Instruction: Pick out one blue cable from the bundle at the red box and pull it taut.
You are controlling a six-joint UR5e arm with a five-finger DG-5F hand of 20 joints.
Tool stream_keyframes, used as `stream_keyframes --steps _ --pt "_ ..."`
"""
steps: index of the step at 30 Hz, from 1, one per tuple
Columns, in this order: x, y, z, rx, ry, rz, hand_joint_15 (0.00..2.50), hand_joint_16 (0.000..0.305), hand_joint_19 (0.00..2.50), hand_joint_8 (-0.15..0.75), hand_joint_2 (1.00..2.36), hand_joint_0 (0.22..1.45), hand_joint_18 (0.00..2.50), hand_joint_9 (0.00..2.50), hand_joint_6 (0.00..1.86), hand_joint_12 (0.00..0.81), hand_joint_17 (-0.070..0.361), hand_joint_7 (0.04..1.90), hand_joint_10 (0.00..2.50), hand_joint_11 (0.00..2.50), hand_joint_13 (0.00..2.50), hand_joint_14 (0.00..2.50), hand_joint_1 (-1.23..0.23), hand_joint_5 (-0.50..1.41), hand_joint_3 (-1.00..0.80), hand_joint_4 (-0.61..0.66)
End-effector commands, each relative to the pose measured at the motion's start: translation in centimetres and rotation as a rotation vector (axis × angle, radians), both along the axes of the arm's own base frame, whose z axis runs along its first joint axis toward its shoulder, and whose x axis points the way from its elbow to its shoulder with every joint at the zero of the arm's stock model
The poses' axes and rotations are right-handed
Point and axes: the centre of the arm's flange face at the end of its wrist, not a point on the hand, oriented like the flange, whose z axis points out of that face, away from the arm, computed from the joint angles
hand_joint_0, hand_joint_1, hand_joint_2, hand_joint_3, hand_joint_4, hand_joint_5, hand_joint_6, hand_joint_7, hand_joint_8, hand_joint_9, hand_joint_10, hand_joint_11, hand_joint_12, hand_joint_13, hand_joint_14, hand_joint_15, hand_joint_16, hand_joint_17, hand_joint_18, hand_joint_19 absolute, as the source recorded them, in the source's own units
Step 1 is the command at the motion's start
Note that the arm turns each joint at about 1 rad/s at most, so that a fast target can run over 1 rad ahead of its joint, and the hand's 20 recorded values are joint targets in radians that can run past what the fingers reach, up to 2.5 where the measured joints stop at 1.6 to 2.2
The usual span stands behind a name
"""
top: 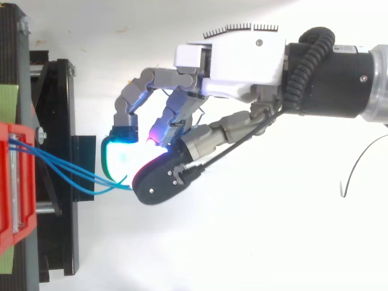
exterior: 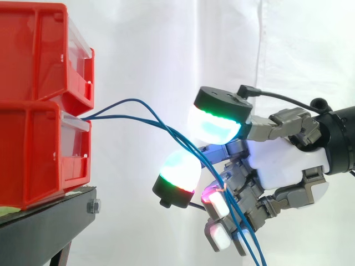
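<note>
**Blue cables between the open pads of the curled hand, away from the bins**

In the side view the stacked red plastic bins (exterior: 34, 149) sit at 9 o'clock on a black metal stand (exterior: 50, 219), with a white curtain (exterior: 155, 50) behind. The thin blue cables (exterior: 128, 100) leave the gap between the upper and lower bin. They bow across the middle of the view and then slope down toward 5 o'clock, so they hang in a curve rather than a straight line.

The hand (exterior: 283, 160) comes in from 3 o'clock with its fingers curled. The cables run right through it, between the big glowing pads (exterior: 213, 124) at its 12 and 9 o'clock sides and the smaller fingertips tucked below. It is still open round the strands, and they carry on past it to the bottom edge at 5 o'clock. More than one strand passes through; how many cannot be told.

From above, the hand (top: 236, 66) reaches from 3 o'clock toward the bins at 9 o'clock. The cables end between a cyan-lit pad and a dark-backed one — well apart from the bins.
</note>
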Motion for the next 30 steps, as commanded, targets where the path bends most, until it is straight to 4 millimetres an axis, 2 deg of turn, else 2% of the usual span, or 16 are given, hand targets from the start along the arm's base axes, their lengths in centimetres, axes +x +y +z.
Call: stream_keyframes --steps 1,4,10,16,25,30 --pt "-0.01 0.04 -0.01 0.0 0.002 0.0 0.58 0.04 0.78 0.217 1.0 0.54 0.79 1.07 0.88 0.281 0.091 0.84 0.02 0.61 0.88 0.03 -0.57 -0.12 -0.5 -0.02" --pt "-0.05 0.03 -0.03 0.0 0.005 0.0 0.58 0.039 0.78 0.212 1.0 0.56 0.78 1.07 0.89 0.277 0.089 0.85 0.02 0.63 0.88 0.02 -0.62 -0.12 -0.49 -0.03" --pt "-0.09 0.03 -0.05 -0.001 0.008 0.0 0.59 0.04 0.78 0.213 1.01 0.56 0.78 1.07 0.9 0.277 0.089 0.89 0.02 0.62 0.88 0.02 -0.71 -0.12 -0.34 -0.03" --pt "-0.11 0.01 -0.07 -0.001 0.009 -0.001 0.59 0.039 0.79 0.215 1.02 0.57 0.78 1.07 0.9 0.275 0.088 0.9 0.02 0.64 0.88 0.03 -0.77 -0.12 -0.28 -0.04" --pt "-0.1 0.05 -0.06 -0.006 0.009 -0.006 0.59 0.038 0.78 0.211 1.02 0.6 0.79 1.07 0.91 0.273 0.087 0.89 0.02 0.64 0.89 0.02 -0.82 -0.12 -0.3 -0.05" --pt "-0.08 0.05 -0.05 -0.007 0.008 -0.006 0.59 0.039 0.78 0.208 1.01 0.61 0.8 1.07 0.91 0.273 0.087 0.87 0.02 0.63 0.89 0.03 -0.81 -0.12 -0.42 -0.04"
